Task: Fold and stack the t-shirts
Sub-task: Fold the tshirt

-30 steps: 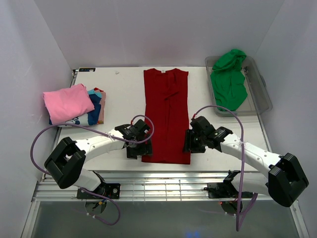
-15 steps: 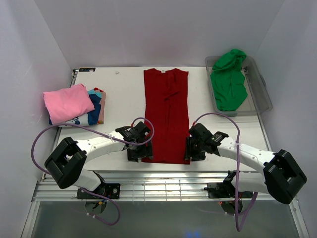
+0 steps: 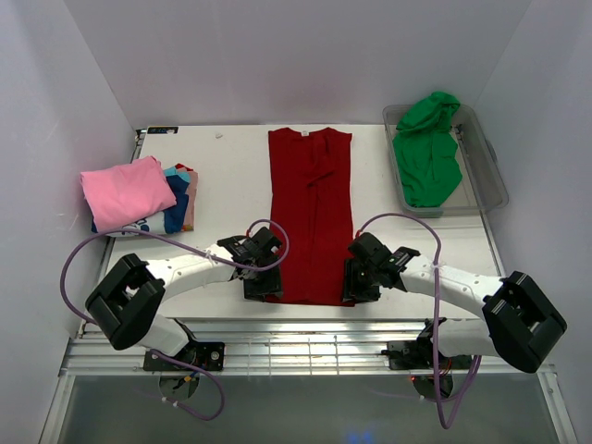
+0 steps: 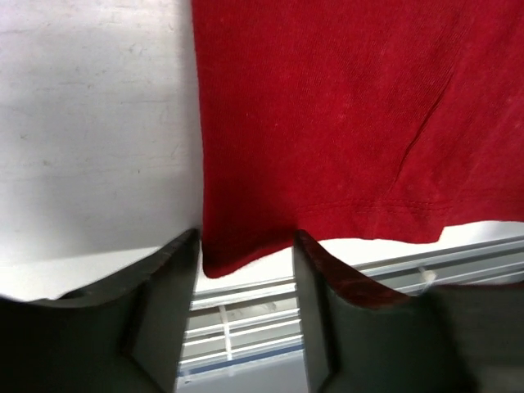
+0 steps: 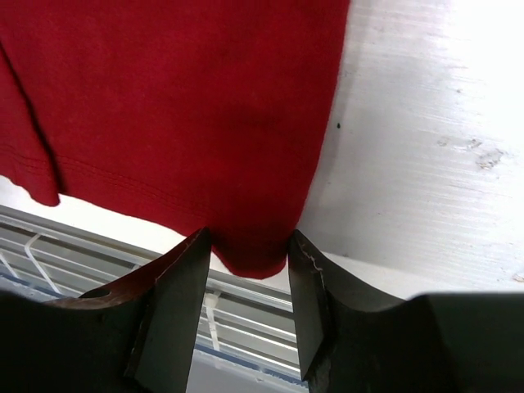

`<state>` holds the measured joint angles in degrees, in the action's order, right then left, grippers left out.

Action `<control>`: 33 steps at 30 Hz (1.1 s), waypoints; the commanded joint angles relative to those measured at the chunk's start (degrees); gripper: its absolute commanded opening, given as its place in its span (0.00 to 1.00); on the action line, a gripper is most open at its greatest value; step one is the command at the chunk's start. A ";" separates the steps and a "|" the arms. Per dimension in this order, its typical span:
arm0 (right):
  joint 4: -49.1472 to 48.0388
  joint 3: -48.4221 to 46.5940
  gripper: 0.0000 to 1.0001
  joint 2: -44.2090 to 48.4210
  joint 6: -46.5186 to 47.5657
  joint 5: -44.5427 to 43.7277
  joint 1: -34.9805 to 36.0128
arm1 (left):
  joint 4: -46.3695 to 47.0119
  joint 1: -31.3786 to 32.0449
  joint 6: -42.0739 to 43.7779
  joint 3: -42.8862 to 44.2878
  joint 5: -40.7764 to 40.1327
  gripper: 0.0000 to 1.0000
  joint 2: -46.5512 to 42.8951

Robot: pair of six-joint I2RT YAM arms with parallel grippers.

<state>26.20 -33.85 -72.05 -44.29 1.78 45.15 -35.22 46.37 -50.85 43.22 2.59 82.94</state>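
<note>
A red t-shirt (image 3: 311,213), folded into a long strip, lies flat in the middle of the table with its hem at the near edge. My left gripper (image 3: 262,285) is open at the hem's near-left corner; in the left wrist view (image 4: 246,246) that corner (image 4: 225,258) sits between the jaws. My right gripper (image 3: 358,281) is open at the near-right corner; in the right wrist view (image 5: 247,241) that corner (image 5: 254,258) fills the gap between the jaws. A folded pink shirt (image 3: 125,190) tops a stack with blue (image 3: 178,202) and peach (image 3: 191,205) ones at the left. A green shirt (image 3: 427,148) lies crumpled at the back right.
The green shirt lies in a clear plastic tub (image 3: 492,180) at the back right. A metal rail frame (image 3: 305,347) runs along the table's near edge just below the hem. White walls close in the table on three sides.
Both grippers have moved a little nearer, onto the red shirt's two hem corners. The shirts have not moved.
</note>
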 commanded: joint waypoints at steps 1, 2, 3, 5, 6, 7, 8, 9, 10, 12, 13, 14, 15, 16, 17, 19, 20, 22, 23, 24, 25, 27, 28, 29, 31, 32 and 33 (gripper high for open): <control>-2.37 1.94 0.49 -1.33 -0.36 0.24 0.38 | 0.77 0.65 -0.21 -2.26 -0.13 0.58 2.05; -2.90 2.29 0.49 -1.51 -0.44 0.33 0.56 | 0.77 0.56 -0.13 -2.35 -0.22 0.55 2.23; -2.99 2.47 0.49 -1.86 -0.44 0.42 0.56 | 0.86 0.65 -0.13 -2.35 -0.13 0.50 2.40; -3.25 2.99 0.43 -2.04 -0.27 0.50 0.56 | 0.86 0.83 -0.04 -2.44 -0.30 0.45 2.93; -3.26 3.08 0.40 -2.13 -0.27 0.59 0.64 | 0.86 0.91 0.05 -2.44 -0.48 0.43 3.19; -3.26 3.26 0.35 -2.13 -0.35 0.68 0.73 | 0.86 0.92 0.22 -2.53 -0.48 0.35 3.46; -3.17 3.26 0.25 -2.13 -0.27 0.68 0.73 | 0.86 1.18 0.23 -2.44 -0.57 0.30 3.55; -2.56 3.17 0.18 -2.13 -0.27 0.42 0.99 | 0.86 1.27 0.49 -2.44 -0.48 0.24 3.64; -2.03 3.08 0.12 -2.04 -0.18 0.24 1.17 | 0.86 1.44 0.58 -2.44 -0.74 0.09 3.72; -0.63 2.73 0.08 -1.87 -0.09 -0.28 1.96 | 0.60 2.06 0.84 -2.35 -1.09 0.00 3.55; -0.10 2.73 0.08 -1.69 -0.09 -0.46 2.31 | 0.51 2.32 0.93 -2.35 -1.27 0.00 3.55; 0.52 2.73 0.08 -1.43 0.00 -0.64 2.75 | 0.33 3.02 0.93 -2.35 -1.27 0.00 3.37; 1.74 2.73 0.08 -0.73 -0.44 -0.73 3.80 | -0.11 3.55 0.67 -2.44 -1.27 0.00 3.20; 2.45 2.82 0.08 -0.20 -0.79 -0.81 4.42 | -0.37 4.07 0.40 -2.44 -1.27 0.00 2.94; 3.15 2.82 0.08 0.41 -1.23 -0.90 5.21 | -0.72 5.30 -0.03 -2.53 -1.18 0.00 2.50; 5.43 3.17 0.08 2.87 -3.16 -1.34 7.67 | -1.78 6.71 -1.44 -3.05 -1.01 0.00 0.65; 6.32 3.35 0.08 4.88 -3.86 -1.43 9.24 | -2.13 8.11 -2.05 -3.32 -0.75 0.00 -0.05; 8.94 3.87 0.08 6.83 -6.15 -1.34 10.92 | -3.44 9.52 -3.63 -4.20 -0.31 0.00 -2.25; 9.83 4.05 0.08 8.75 -6.94 -1.25 11.71 | -3.88 11.01 -4.25 -4.37 0.04 0.00 -3.04; 10.62 4.05 0.08 9.64 -7.64 -1.08 13.37 | -4.85 11.81 -4.78 -4.81 0.13 0.00 -4.00; 11.59 4.14 0.08 10.61 -8.96 -0.99 14.09 | -5.29 12.60 -5.31 -4.90 0.13 0.00 -5.66; 14.14 3.70 0.08 13.07 -10.02 -1.25 16.02 | -7.05 14.80 -7.06 -4.38 -0.30 0.00 -7.34; 15.02 2.48 0.08 13.86 -10.72 -1.52 16.55 | -7.75 15.41 -7.77 -3.85 -0.65 0.00 -9.09; 16.85 1.60 0.08 15.26 -11.16 -1.52 17.16 | -9.15 16.20 -8.90 -3.15 -1.18 0.00 -10.06; 18.62 -1.90 0.08 16.24 -11.60 -4.94 17.43 | -10.56 16.56 -9.62 -0.09 -3.71 0.00 -12.26; 19.93 -3.14 0.08 16.68 -11.78 -5.90 17.43 | -11.70 16.56 -10.05 1.24 -4.43 0.00 -12.79; 20.38 -4.37 0.08 16.68 -11.78 -7.65 17.43 | -12.23 16.56 -10.23 2.56 -6.26 0.00 -13.15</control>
<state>41.30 -32.77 -56.80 -53.80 -0.58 62.19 -43.88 62.76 -58.30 40.97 1.52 73.03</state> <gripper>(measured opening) 0.079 0.022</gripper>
